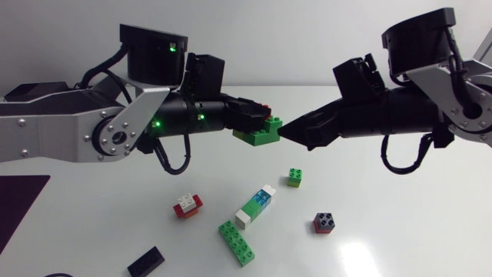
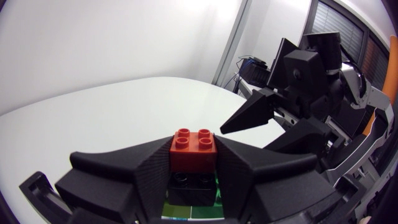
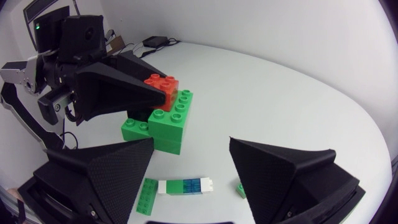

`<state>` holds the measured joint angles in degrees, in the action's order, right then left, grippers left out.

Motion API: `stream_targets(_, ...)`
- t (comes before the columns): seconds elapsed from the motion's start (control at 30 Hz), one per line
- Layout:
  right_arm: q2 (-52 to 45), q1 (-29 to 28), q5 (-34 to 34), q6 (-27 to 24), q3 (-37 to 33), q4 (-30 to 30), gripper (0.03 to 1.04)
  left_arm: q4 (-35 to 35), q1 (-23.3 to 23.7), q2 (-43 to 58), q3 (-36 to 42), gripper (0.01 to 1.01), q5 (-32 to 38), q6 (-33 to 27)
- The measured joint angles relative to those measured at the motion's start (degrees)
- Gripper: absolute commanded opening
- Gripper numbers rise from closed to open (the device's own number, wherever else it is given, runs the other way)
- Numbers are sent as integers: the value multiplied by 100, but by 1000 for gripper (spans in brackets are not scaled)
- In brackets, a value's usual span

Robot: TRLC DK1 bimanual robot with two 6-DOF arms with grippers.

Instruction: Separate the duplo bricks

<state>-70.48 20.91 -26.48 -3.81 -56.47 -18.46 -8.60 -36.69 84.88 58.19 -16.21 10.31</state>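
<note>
A stack of duplo bricks (image 1: 260, 131) hangs above the table: a red brick (image 2: 193, 148) on a black one (image 2: 190, 186), joined to green bricks (image 3: 169, 118). My left gripper (image 1: 250, 117) is shut on the stack, its fingers (image 2: 124, 174) pressing the red and black bricks from both sides. My right gripper (image 1: 286, 131) faces it from the right, open, with its fingertips just short of the green bricks. In the right wrist view the stack lies ahead of the wide-apart fingers (image 3: 112, 171).
Loose on the table below lie a red-and-white brick (image 1: 187, 205), a long green brick (image 1: 236, 242), a white-blue-green stack (image 1: 256, 206), a small green brick (image 1: 294, 178), a dark grey brick (image 1: 324, 223) and a black piece (image 1: 145, 261). A dark mat (image 1: 19, 204) lies at the left.
</note>
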Motion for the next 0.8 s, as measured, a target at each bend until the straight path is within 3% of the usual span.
stream_targets(0.4,-170,199,-17,319,-109,262,869,-131,-44,114,44,233,111,31)
stream_targets(0.5,-170,199,-20,343,-114,278,821,-138,-57,177,59,233,129,33)
stream_targets(0.67,-175,199,-33,404,-114,452,631,-157,-146,203,63,233,197,48)
stream_targets(0.8,-181,199,-39,409,-114,544,611,-195,-160,203,66,233,280,103)
